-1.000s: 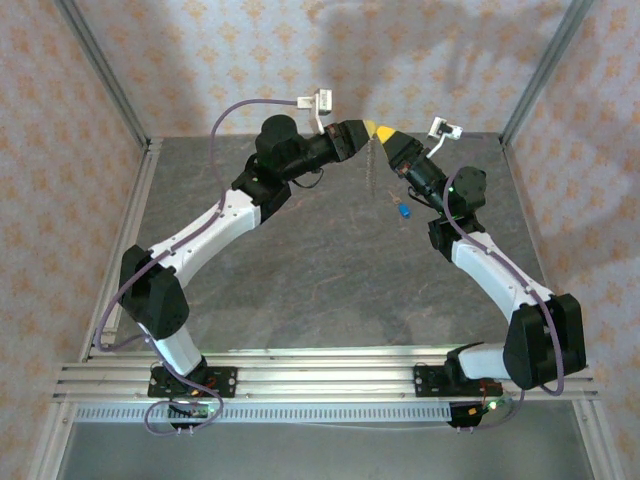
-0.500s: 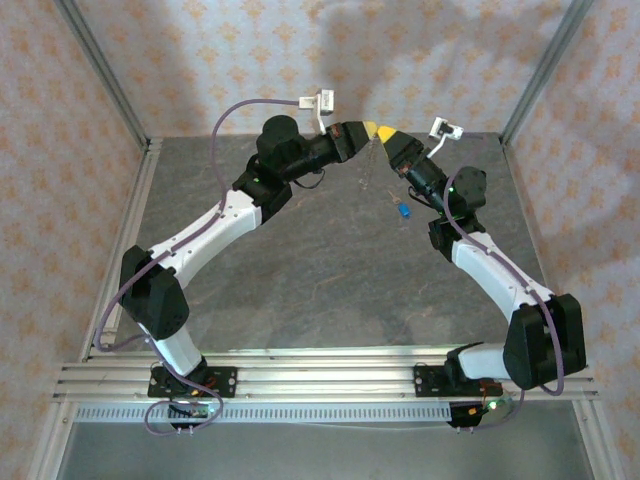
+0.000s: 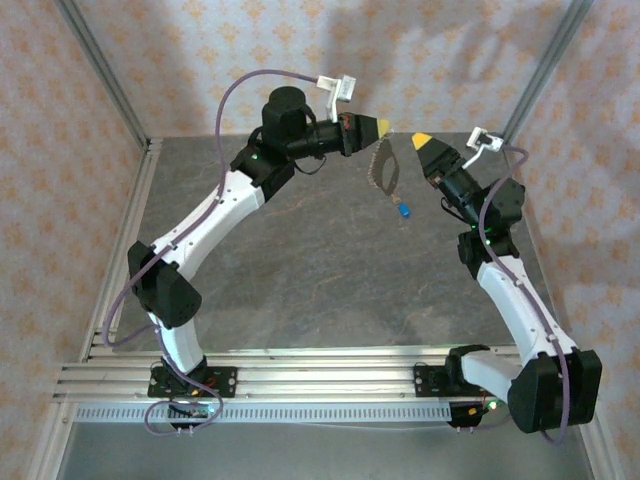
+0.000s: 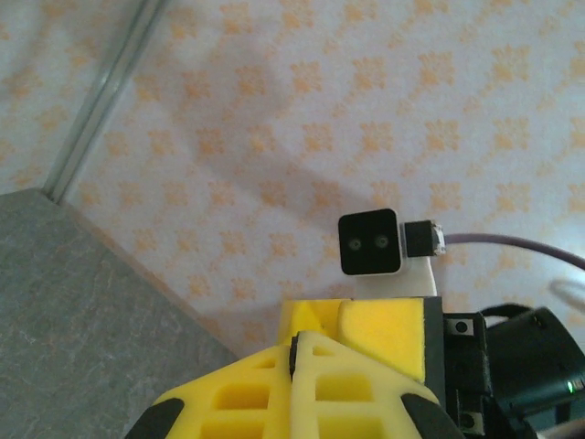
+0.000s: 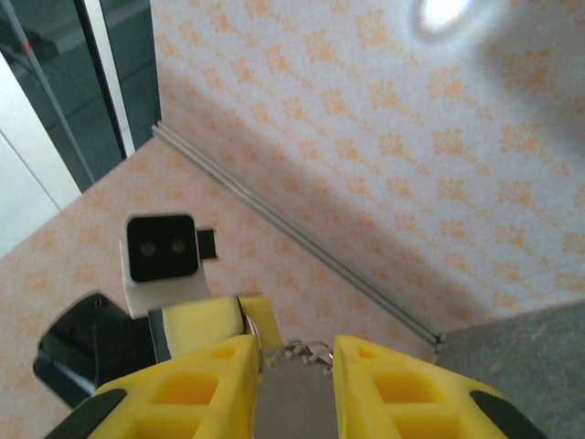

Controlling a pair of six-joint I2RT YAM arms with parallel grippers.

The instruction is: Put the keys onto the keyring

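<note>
Left tool (image 3: 378, 126) is pinched shut on the top of the keyring (image 3: 383, 168). The ring dangles off it, long axis running roughly up-down in the top view. Right tool (image 3: 422, 141) sits just to the keyring's right with its fingers spread, gripping nothing. The blue key (image 3: 403, 211) is just past the keyring's lower end, on the right-arm side. Can't tell if it's touching the ring or lying on the bench (image 3: 300, 260). Right arm's nearer the key imo, so it'd be the one to drop down for it.
</note>
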